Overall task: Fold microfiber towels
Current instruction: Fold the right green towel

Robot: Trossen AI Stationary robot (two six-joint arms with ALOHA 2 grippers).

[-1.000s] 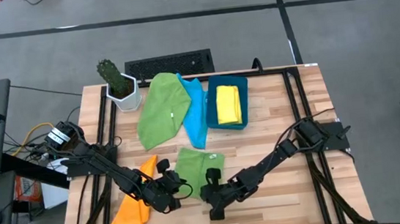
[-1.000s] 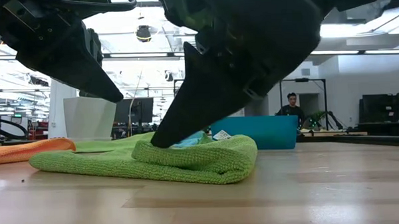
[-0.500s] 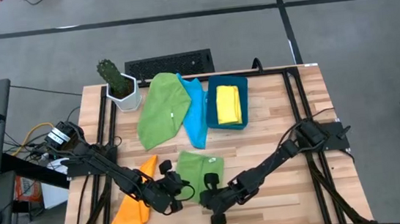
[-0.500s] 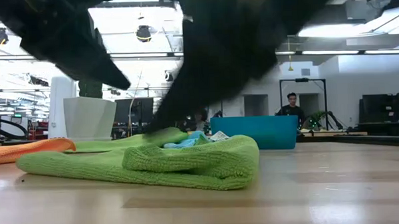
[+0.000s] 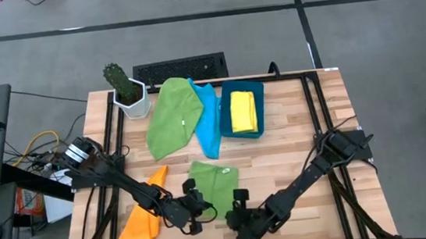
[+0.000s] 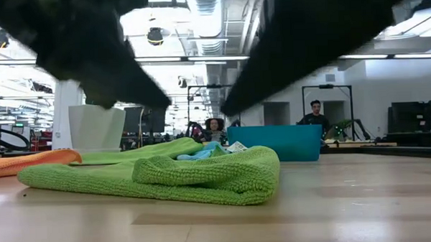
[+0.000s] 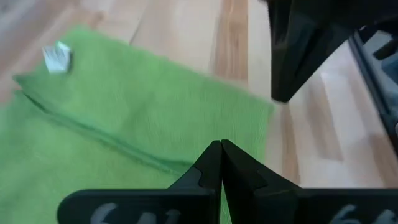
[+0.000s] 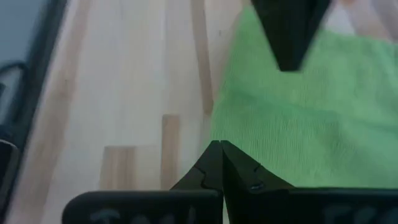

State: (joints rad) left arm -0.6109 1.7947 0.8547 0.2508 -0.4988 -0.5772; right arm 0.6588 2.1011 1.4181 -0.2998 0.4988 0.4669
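From the high view: one yellow towel point(image 5: 243, 110) is already folded and sitting inside the blue bin point(image 5: 224, 126) at the far side of the bench point(image 5: 295, 159). A green towel point(image 5: 213, 179) lies folded into a small square near the front middle, and looks pretty much done. Left to do, I'd say: the big green towel point(image 5: 172, 115) spread loose at the back, the light blue towel point(image 5: 209, 120) half under it beside the bin, and the orange towel point(image 5: 142, 216) crumpled at the front left. So roughly two of five.

The left gripper point(image 5: 195, 214) and right gripper point(image 5: 242, 217) both sit low at the front edge, just clear of the folded green square, fingers pinched together and holding nothing.

Low view: the folded green towel shows as a thick doubled pad flat on the wood, orange cloth off to one side, bin behind. Both arms are dark blurs overhead, so hard to say much about them from here. Behind is an open office-type room with ceiling lights and a person point(image 6: 315, 114) standing far back.

Left wrist view: its fingers are closed tip to tip above the green towel, with a small white label point(image 7: 58, 56) showing at the towel's corner.

Right wrist view: same deal, fingers closed over the towel edge and bare wood planks.

Also on the bench: a potted cactus point(image 5: 123, 87) and a keyboard point(image 5: 180, 68) just past the back edge.
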